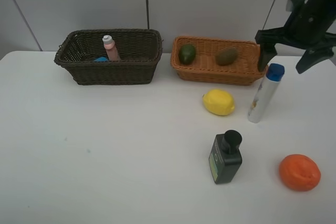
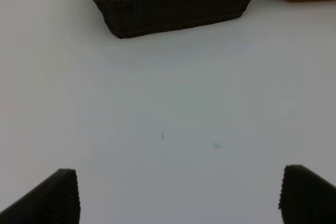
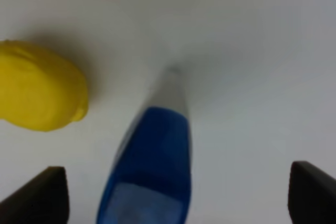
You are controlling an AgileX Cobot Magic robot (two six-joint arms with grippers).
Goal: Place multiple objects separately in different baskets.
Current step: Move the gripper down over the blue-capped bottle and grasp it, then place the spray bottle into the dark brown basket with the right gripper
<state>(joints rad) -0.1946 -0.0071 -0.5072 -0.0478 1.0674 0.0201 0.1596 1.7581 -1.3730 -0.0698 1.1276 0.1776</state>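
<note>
At the left, our left pincer point(image 2: 178, 198) stood released, its two dark fingers point(image 2: 55, 198) wide apart over bare white desk point(image 1: 105, 156), nothing between them; it did not show in the high view. Beyond it, near the far edge on the left half of the desk, sat the dark brown basket point(image 1: 107, 59), and in it the pink bottle point(image 1: 110, 48) leaned upright beside a bit of something blue point(image 1: 101, 59) that we could not make out. Just to its right along the same far edge, apart from it, sat the light orange-tan basket point(image 1: 218, 64), holding the dark green oval fruit point(image 1: 187, 53) at its left end and the brown kiwi point(image 1: 227, 56) further right, the two not touching. In front of that basket the yellow lemon point(image 1: 218, 102) rested on the desk. Nearer the front edge stood the dark green black-capped bottle point(image 1: 226, 157), cap up. To the lemon's right stood the white blue-capped tube point(image 1: 264, 94), its cap close to the tan basket's right end; whether they touched we could not tell. Our right pincer point(image 1: 281, 68) hung above that cap, released, a finger on either side and neither one on the tube. The orange point(image 1: 299, 172) sat toward the near right corner, well apart from the rest.
</note>
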